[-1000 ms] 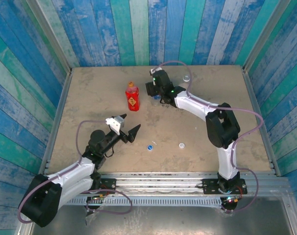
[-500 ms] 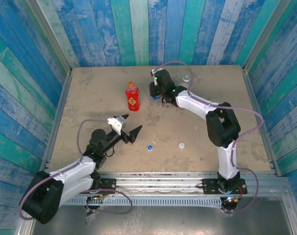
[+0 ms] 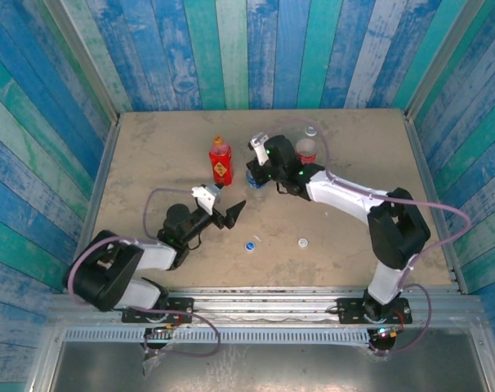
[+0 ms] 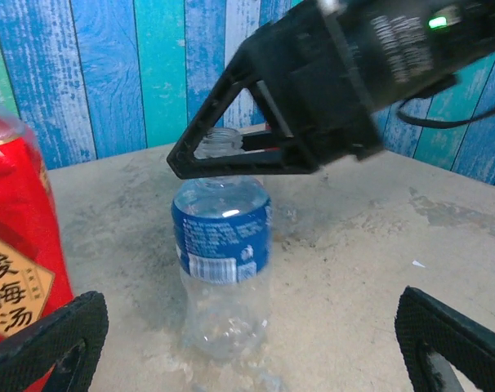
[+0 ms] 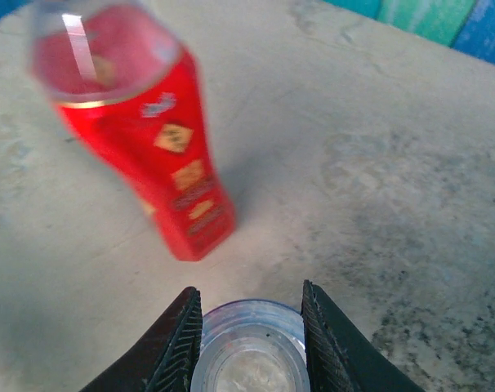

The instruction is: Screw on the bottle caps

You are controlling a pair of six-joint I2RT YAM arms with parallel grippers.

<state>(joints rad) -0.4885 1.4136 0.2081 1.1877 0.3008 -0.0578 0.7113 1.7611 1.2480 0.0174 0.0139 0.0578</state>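
The right tool is clamped on the uncapped neck of the blue-label bottle. Its black fingers, ribbed on their inner faces, press against either side of the round open mouth. In the left wrist view the fingers are open triangular frames meeting the neck at upper centre.

The bottle is clear, thin plastic and stands upright on the tabletop. It carries a blue wrap label with fine white print and a white panel, neither legible.

The left tool is spread wide and holds nothing. Its knurled black pads sit at the lower corners of the left wrist frame, with the bottle between and beyond them.

Just left of that bottle stands the red bottle. It is glossy, with a yellow diamond label bearing dark Chinese characters, apparently 酸梅汤. An orange-brown cap sits on top.

In the top view, the red-label bottle stands right of the right tool. The blue cap and white cap lie loose lower centre, apart from each other and from all the bottles.

The tabletop is beige and mottled. The plank walls are weathered blue and teal.
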